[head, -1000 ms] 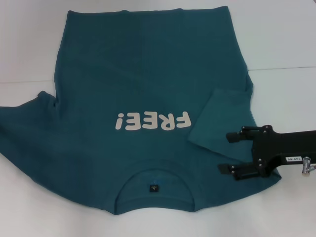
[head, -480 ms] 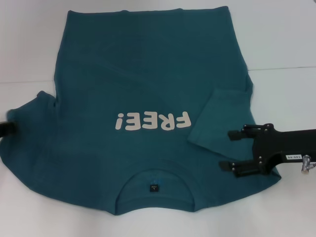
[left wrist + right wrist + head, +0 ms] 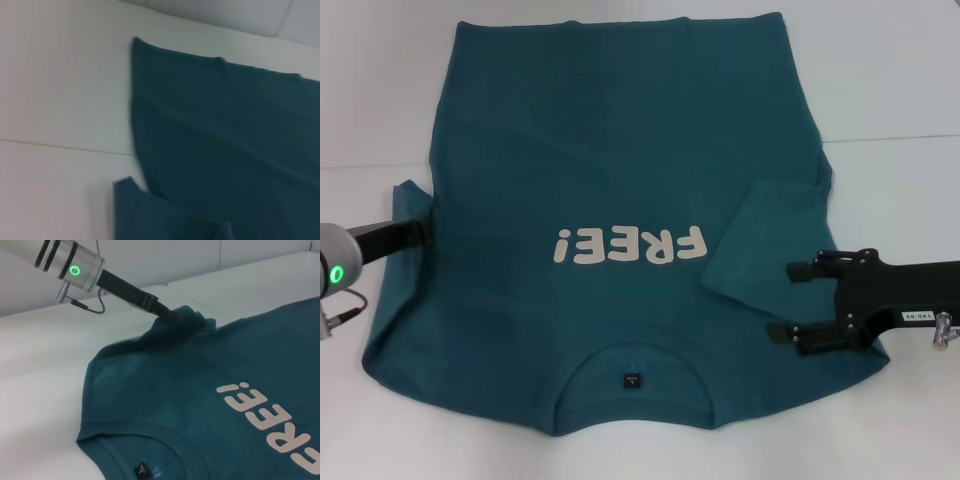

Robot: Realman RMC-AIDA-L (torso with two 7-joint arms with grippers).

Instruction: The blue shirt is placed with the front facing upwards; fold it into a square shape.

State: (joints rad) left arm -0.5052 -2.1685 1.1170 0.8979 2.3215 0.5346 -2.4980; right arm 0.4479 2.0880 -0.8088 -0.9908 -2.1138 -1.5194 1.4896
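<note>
The blue shirt (image 3: 610, 150) lies flat, front up, with its collar (image 3: 632, 362) at the near edge and the cream "FREE!" print (image 3: 628, 245) on the chest. One sleeve (image 3: 770, 240) is folded in over the body on the right. My right gripper (image 3: 788, 303) is open just beside that folded sleeve, over the shoulder. My left gripper (image 3: 418, 228) is shut on the other sleeve at the shirt's left edge. The right wrist view shows the left gripper (image 3: 167, 315) holding the cloth raised in a peak. The left wrist view shows only the shirt (image 3: 225, 140) and the table.
The shirt lies on a white table (image 3: 900, 80) with a thin seam line (image 3: 890, 138) across it. Bare white surface surrounds the shirt on the left, right and near sides.
My left arm has come in from the left, taken hold of the spread-out left sleeve and drawn it inward toward the body. My right gripper has shifted slightly to the right.
</note>
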